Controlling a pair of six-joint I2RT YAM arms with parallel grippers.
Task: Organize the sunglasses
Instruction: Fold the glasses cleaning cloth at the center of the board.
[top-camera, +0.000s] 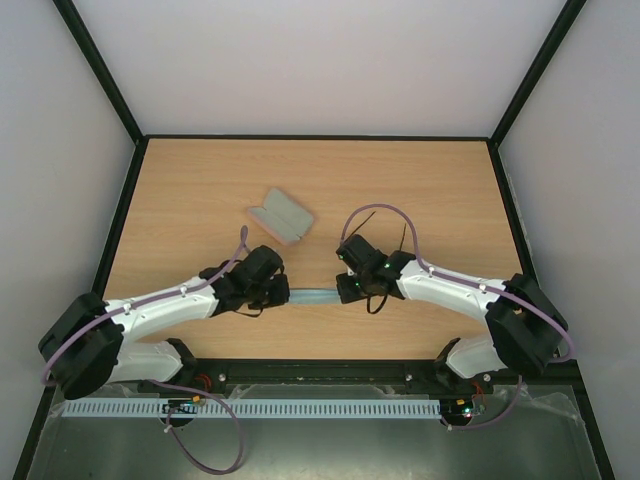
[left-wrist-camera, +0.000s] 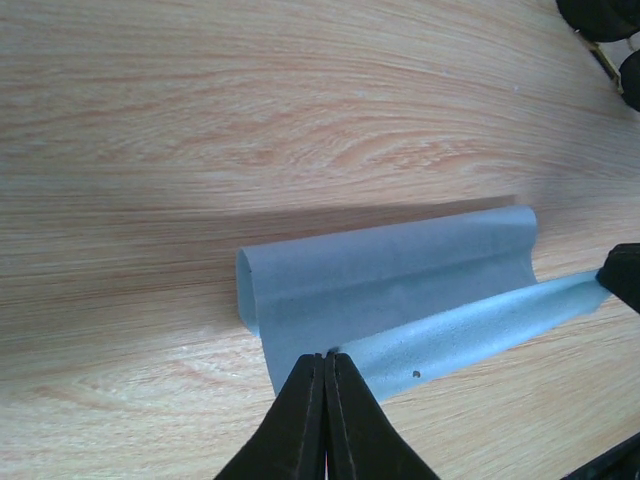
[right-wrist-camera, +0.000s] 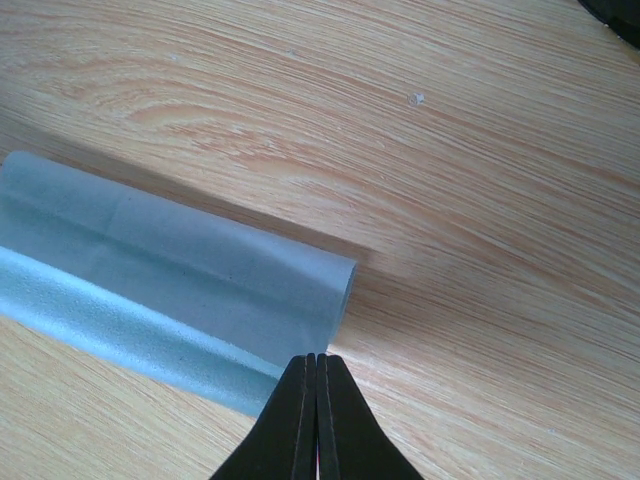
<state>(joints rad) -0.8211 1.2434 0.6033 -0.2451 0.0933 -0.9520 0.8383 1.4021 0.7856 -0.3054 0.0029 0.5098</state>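
Note:
A light blue cloth lies on the wooden table between my two grippers, partly folded over itself with its near edge lifted. My left gripper is shut on the cloth's near left corner, as the left wrist view shows, with the cloth curling beyond it. My right gripper is shut on the near right corner, seen in the right wrist view, where the cloth stretches off to the left. The sunglasses show in part at the top right of the left wrist view.
A pinkish-grey case lies on the table behind the cloth, left of centre. The table has a dark raised rim and white walls around it. The tip of the right gripper shows at the right edge of the left wrist view.

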